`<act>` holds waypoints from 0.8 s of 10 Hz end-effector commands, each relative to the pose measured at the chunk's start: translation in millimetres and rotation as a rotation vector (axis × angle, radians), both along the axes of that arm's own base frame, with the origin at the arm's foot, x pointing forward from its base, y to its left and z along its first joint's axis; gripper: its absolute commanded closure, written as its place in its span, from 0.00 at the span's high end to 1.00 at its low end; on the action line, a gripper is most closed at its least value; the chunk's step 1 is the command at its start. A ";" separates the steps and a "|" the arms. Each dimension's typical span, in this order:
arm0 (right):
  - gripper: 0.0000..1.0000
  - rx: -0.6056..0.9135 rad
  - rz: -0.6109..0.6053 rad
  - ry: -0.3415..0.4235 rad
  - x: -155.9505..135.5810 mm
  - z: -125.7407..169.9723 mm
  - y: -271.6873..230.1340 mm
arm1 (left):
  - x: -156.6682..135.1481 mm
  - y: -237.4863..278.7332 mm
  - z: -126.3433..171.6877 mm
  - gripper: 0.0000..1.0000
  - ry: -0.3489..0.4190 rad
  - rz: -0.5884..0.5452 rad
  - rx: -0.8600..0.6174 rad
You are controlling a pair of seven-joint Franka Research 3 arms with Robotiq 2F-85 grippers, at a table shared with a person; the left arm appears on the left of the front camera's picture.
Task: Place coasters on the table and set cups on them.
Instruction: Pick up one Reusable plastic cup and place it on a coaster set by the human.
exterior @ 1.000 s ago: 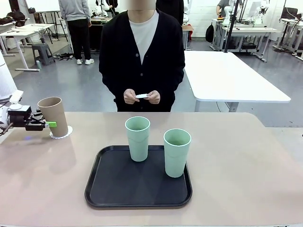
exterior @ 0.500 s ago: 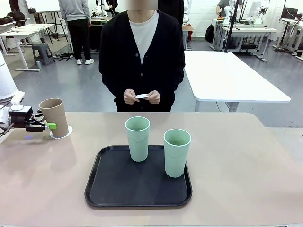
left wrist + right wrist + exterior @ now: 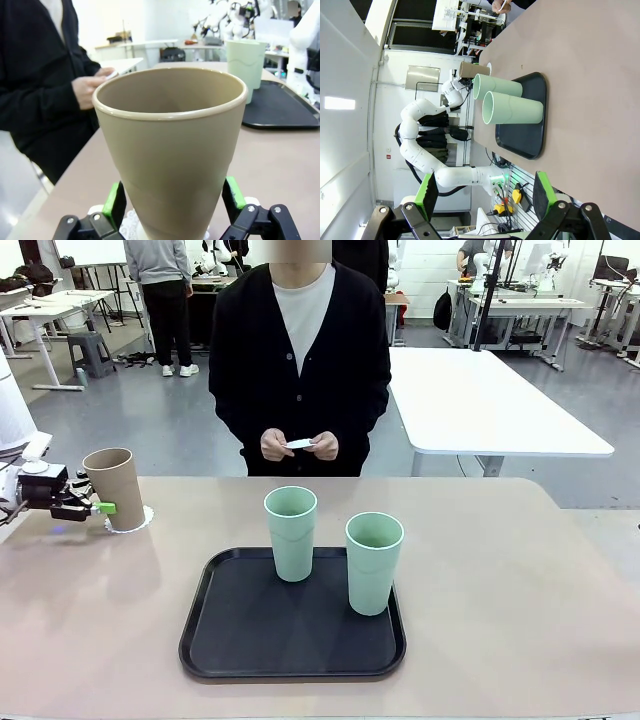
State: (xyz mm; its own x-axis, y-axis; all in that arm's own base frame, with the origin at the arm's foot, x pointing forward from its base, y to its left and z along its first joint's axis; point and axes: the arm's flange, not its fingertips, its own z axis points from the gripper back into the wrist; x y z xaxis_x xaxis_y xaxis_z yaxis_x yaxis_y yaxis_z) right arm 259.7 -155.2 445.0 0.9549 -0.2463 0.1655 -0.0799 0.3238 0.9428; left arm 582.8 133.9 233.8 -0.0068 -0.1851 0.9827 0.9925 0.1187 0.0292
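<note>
One cup of three judged set: the tan cup [image 3: 113, 487] is seated on a coaster [image 3: 143, 519] near the table's [image 3: 520, 580] left edge; two mint cups [image 3: 290, 532] stand on the tray [image 3: 230, 640]; the left gripper [image 3: 108, 507] is spread around the tan cup, gripping nothing; the right gripper [image 3: 482, 192] is open, empty.

L end effector [image 3: 100, 507] sits low at far L of front view, wrist horiz., fingers level and pointing twd the R side. In L wrist view its green pads [image 3: 114, 200] stand wide apart, jaws spread. R end effector [image 3: 485, 195] is rolled sideways, jaws spread full. L arm [image 3: 420, 150], white, bent in an S-curve, seen farther off.
</note>
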 end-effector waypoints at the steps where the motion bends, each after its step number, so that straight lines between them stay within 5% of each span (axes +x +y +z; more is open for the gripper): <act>1: 1.00 0.022 0.000 -0.028 2.6 2.0 -0.6 | 2.6 5.4 2.2 1.00 0.005 -0.014 0.038; 8: 1.00 0.022 0.000 -0.028 2.6 2.0 -0.6 | -14.7 31.1 28.1 1.00 0.090 -0.012 0.245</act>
State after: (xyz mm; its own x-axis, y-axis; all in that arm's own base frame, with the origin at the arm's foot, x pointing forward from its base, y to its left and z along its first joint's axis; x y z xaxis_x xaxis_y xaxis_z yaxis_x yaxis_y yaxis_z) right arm 259.7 -155.2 445.0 0.9549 -0.2463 0.1656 -0.0799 0.3238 0.9427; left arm 577.0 163.7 246.7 0.0522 -0.3654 0.9294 0.9948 0.1006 -0.0163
